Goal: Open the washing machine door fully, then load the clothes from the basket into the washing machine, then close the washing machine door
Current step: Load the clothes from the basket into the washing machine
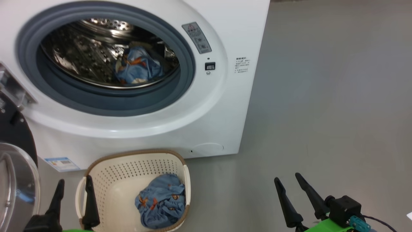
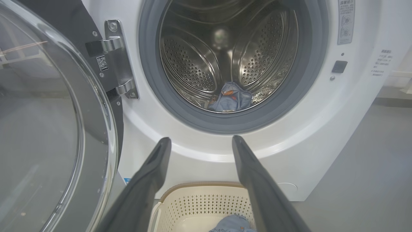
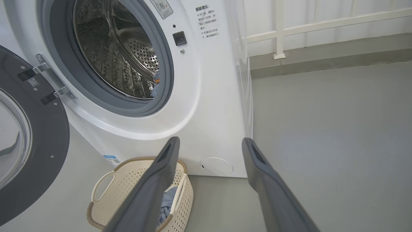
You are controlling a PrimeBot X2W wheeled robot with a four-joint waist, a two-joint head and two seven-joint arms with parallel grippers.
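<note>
Head view: washing machine [image 1: 225, 106] w/ door [image 1: 16, 180] swung open at left; blue clothes [image 1: 136, 66] in drum [image 1: 80, 51], more in basket [image 1: 135, 161] on floor [image 1: 322, 112] in front.
Left wrist view: left gripper [image 2: 201, 139] spread wide, empty, near basket.
Right wrist view: right gripper [image 3: 210, 139] spread wide, empty.

Shiny perforated steel drum [image 2: 225, 54]; matt plastic basket [image 1: 128, 180].

Laundry rm: washer [image 1: 225, 109] w/ basket [image 1: 122, 183] on bare grey floor [image 1: 328, 112].

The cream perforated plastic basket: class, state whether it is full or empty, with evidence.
Nearly empty: only a crumpled heap of blue, orange-printed clothes lies in the cream perforated basket; much floor is bare.
</note>
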